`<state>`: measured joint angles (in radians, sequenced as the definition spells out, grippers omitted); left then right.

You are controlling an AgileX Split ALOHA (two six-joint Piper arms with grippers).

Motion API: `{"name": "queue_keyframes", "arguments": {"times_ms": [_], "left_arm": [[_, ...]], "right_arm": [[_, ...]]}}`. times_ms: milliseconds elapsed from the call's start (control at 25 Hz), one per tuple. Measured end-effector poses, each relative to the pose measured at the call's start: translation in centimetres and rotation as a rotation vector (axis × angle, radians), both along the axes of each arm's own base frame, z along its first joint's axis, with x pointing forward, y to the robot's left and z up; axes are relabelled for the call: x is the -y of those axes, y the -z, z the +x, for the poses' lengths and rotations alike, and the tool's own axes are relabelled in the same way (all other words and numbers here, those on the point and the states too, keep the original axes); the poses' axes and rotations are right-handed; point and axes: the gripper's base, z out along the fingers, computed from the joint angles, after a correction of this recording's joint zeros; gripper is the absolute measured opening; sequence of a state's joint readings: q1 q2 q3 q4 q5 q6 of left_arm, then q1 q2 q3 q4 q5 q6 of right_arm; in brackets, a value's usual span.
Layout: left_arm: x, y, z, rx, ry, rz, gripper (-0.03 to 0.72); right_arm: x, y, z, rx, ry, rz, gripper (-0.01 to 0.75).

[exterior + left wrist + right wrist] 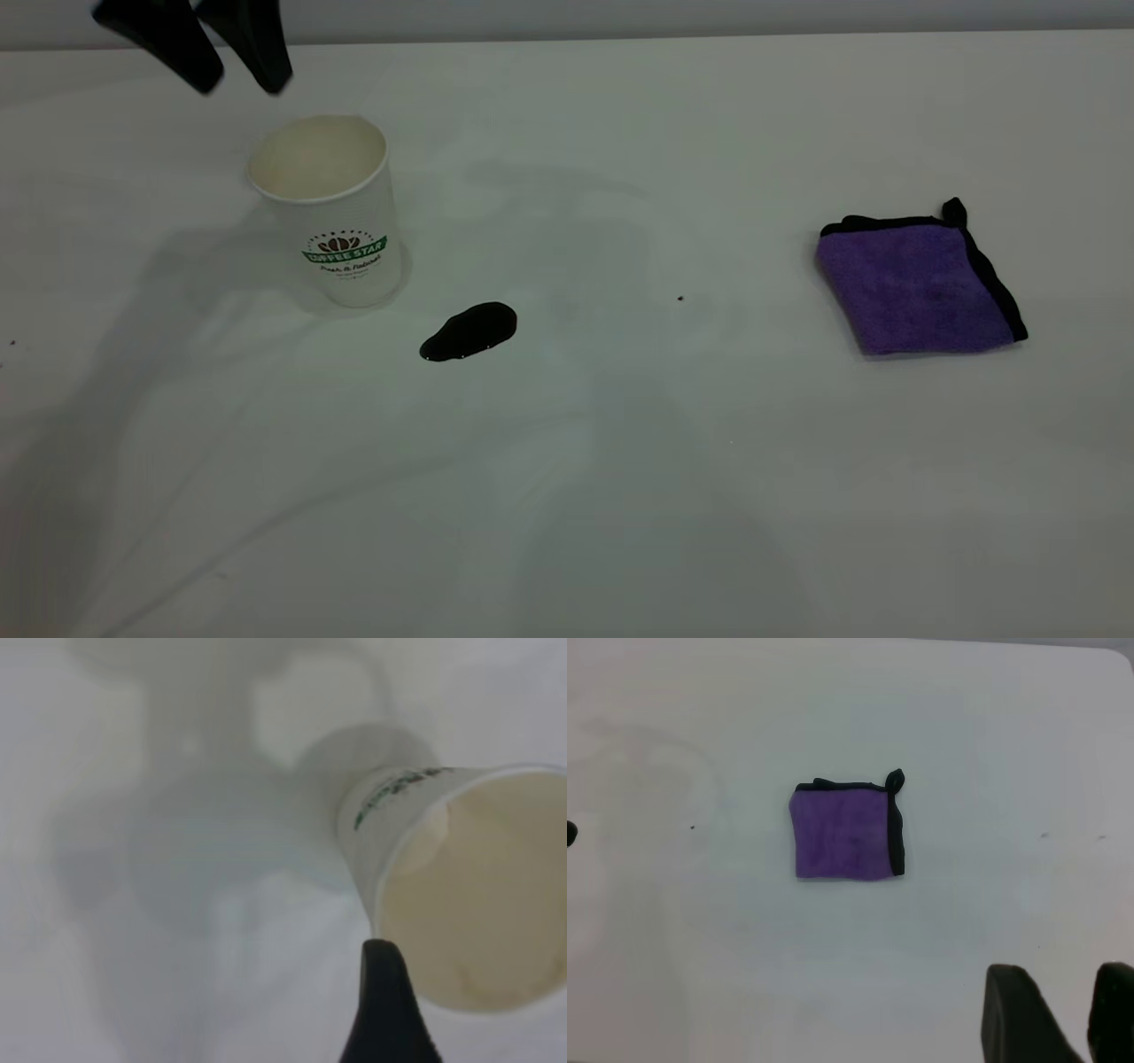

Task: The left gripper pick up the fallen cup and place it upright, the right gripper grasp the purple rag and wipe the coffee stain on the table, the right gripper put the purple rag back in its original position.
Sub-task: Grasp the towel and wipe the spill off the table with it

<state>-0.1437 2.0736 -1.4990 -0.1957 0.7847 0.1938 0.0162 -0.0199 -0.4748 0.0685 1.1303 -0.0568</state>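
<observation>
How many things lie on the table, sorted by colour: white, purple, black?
White: 1, the cup
Purple: 1, the rag
Black: 1, the coffee stain
Total: 3 on the table

White cup [332, 208], purple rag [917, 282], black stain [469, 331].
</observation>
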Motion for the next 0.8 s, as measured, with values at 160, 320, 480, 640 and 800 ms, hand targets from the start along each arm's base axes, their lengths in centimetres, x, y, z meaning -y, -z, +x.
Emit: {"name": "queue_keyframes", "arguments": {"times_ms": [160,320,480,640,800], "left_arm": [[-0.1,-4.3,-1.5,0.021,0.015,-0.01,0.538],[-0.4,-10.8,-4.6,0.064,0.035,-0.03,0.538],[-0.9,-17.8,-9.2,0.182,0.021,-0.073,0.538],[-1.6,-23.0,-14.4,0.269,0.0,-0.094,0.538],[-2.3,-26.3,-18.6,0.391,-0.04,-0.123,0.538]], "right_arm": [[0.0,0.0,0.0,0.0,0.0,0.0,0.241],[0.0,0.0,0.0,0.0,0.0,0.0,0.241],[0.0,0.0,0.0,0.0,0.0,0.0,0.241],[0.0,0.0,0.0,0.0,0.0,0.0,0.241],[0.0,0.0,0.0,0.0,0.0,0.0,0.241]]}}
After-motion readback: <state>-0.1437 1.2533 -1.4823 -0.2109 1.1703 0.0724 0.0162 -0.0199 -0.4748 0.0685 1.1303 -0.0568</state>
